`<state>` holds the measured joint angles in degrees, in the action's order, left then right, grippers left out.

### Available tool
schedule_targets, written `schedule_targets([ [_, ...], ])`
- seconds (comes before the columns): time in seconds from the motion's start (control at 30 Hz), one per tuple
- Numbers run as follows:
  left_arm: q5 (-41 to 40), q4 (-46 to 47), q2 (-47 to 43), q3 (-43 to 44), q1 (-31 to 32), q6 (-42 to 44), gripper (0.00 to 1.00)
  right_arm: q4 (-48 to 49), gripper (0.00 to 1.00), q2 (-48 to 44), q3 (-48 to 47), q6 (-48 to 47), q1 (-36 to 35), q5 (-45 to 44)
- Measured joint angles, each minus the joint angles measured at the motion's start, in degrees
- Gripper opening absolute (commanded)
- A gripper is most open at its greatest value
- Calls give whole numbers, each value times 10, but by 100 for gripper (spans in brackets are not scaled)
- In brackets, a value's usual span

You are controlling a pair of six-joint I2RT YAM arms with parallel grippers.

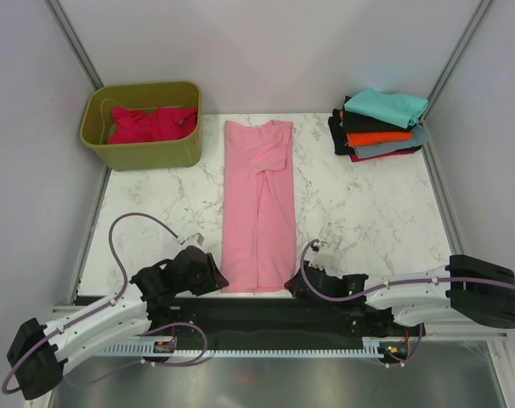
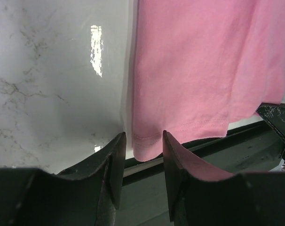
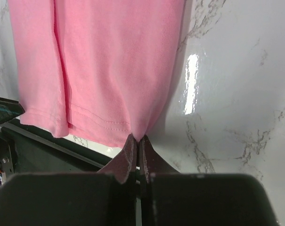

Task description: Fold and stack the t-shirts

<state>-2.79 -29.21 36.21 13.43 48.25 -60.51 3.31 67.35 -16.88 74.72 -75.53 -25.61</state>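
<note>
R gripper (image 3: 137, 140) – pink tee (image 3: 100, 61) hem

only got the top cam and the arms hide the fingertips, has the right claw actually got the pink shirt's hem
observer: yes. The right wrist view shows the right claw shut on the near hem corner of the pink shirt.
operator: and the left one
observer: the left claw is open. The other hem corner sits between its fingers, not pinched.
operator: is the hem flat on the table
observer: not all of it. In the left wrist view that corner pokes just past the edge of the table, over the dark rail.
</note>
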Motion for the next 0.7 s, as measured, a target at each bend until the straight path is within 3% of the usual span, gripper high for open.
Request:
schedule_targets([
  [0.1,-1,5,6,0,7,-3,36,0,0,-1,0,0,0,0],
  [0.3,0,6,8,0,14,-7,30,-2,0,-12,7,1,0,0],
  [0.47,-1,8,11,0,18,-12,3,-5,0,-16,9,1,0,0],
  [0.7,0,9,16,10,33,-12,2,-61,0,-24,-13,-13,-1,0],
])
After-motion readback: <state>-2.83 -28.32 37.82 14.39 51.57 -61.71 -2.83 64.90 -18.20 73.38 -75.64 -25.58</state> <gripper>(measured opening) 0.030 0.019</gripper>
